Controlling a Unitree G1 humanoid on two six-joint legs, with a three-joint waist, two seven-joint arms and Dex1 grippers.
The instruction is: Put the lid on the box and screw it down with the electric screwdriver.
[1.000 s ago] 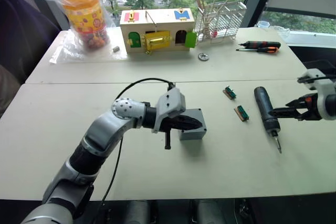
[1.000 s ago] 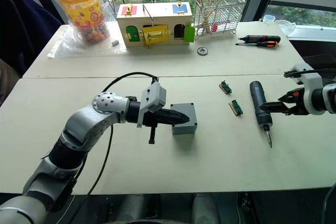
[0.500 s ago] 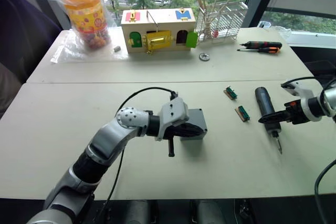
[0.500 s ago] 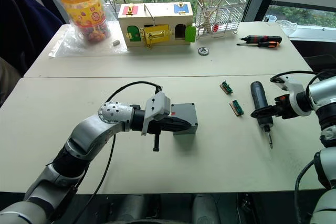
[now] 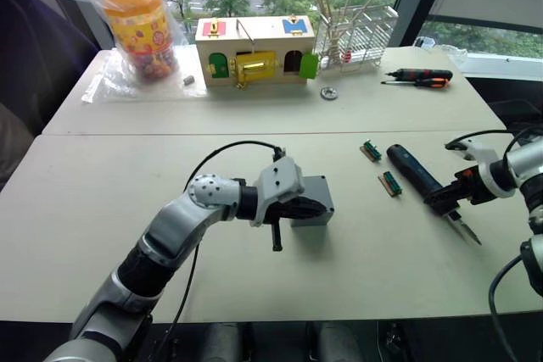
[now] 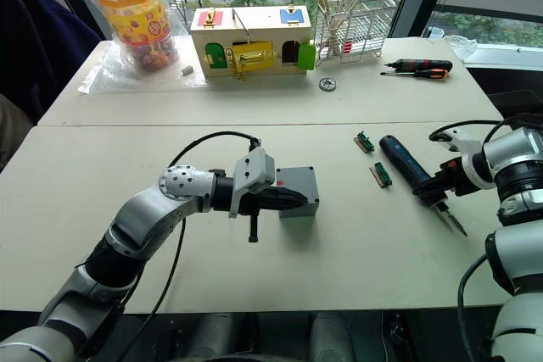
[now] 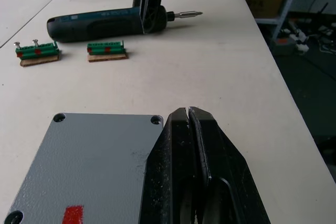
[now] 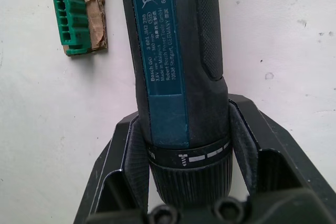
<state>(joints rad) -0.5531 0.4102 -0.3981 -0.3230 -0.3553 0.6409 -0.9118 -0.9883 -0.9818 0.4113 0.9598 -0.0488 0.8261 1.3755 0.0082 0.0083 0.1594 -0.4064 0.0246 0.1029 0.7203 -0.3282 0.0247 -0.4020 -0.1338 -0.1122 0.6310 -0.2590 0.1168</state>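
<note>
The grey box (image 5: 314, 208) stands mid-table, and the grey lid (image 7: 89, 166) with its red mark lies flat on top of it. My left gripper (image 7: 188, 111) is shut and hovers above the lid beside one edge, holding nothing. To the right the dark blue electric screwdriver (image 5: 411, 173) lies slanted on the table, its bit (image 5: 468, 232) pointing toward the near right. My right gripper (image 8: 186, 150) is shut on the electric screwdriver just behind its collar, with a finger (image 8: 247, 145) on each side of the barrel.
Two green connector strips (image 5: 371, 151) (image 5: 390, 182) lie between the box and the screwdriver. On the far table stand a wooden box with coloured doors (image 5: 254, 48), a bagged jar (image 5: 136, 19), a wire rack (image 5: 361, 31) and two hand screwdrivers (image 5: 420, 78).
My right gripper came in from the right and shut on the electric screwdriver, which swung so its rear end points far left. My left gripper came down a little and stayed above the lid.
</note>
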